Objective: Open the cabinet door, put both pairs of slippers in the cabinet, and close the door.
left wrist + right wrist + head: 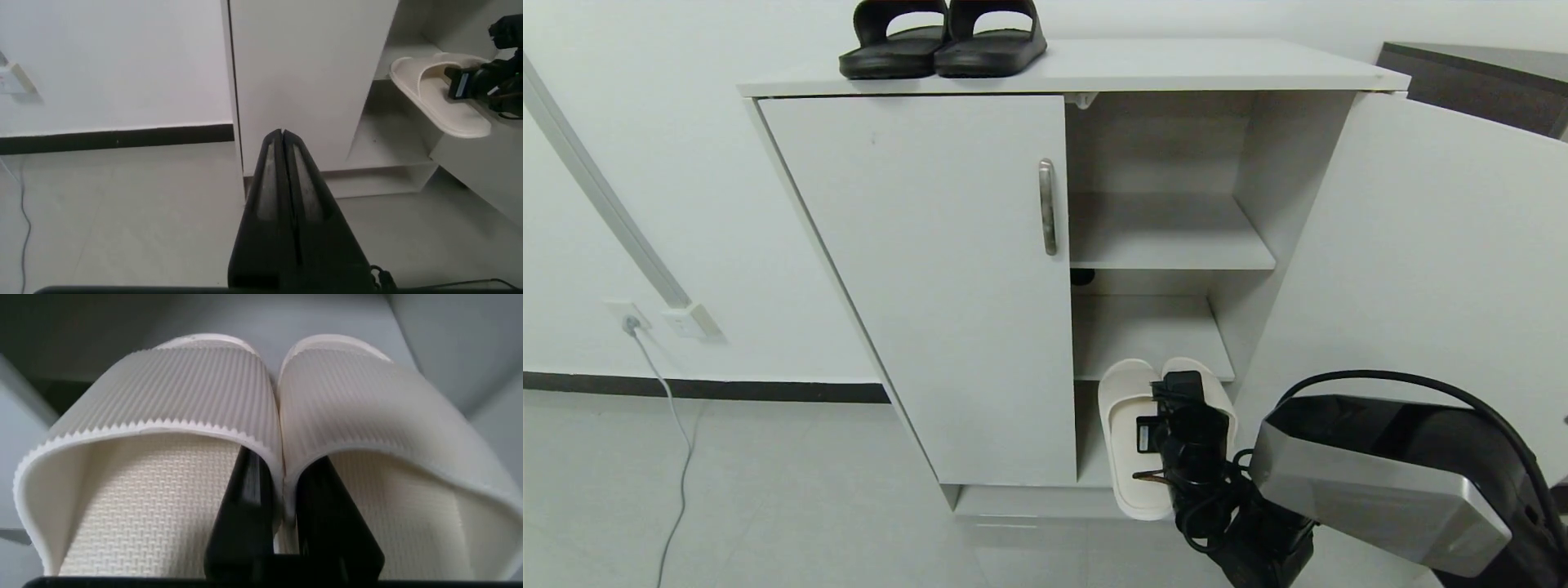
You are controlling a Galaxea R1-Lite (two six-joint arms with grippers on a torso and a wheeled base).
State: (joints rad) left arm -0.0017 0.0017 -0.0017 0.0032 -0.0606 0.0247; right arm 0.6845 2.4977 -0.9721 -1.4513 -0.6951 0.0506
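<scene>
**A:** The right-hand door (1421,269) of the cabinet (1176,69) stands swung wide, so by my reckoning we're on step two: the first pair is going in.

**B:** Yes, the right jaws are clamped on the white slippers (1131,425). They pinch the two inner walls together, one jaw inside each shoe, so the pair hangs as one bundle with the toes pointing away.

**A:** Where does that leave them?

**B:** Outside the cabinet. They hang right at the mouth of the lowest opening, and the middle shelf (1147,335) sits just beyond and above the jaws.

**A:** And the next move?

**B:** I'd say a push forward into the opening, then down until the soles rest flat, and only then spread the jaws. The toes look close to that shelf's front edge, so they need to go clearly under it or clearly over it.

**A:** What else is close?

**B:** The closed door (931,286) is to the left of the jaws and the open one hard to their right. It's a narrow lane.

**A:** And the other pair?

**B:** The black slippers (943,45) are on the cabinet's top surface, high above the jaws and off to their left, untouched.

**A:** What about the left jaws?

**B:** Pressed fully together with nothing between them, low over the floor (122,212), with the closed door ahead of them.
</scene>
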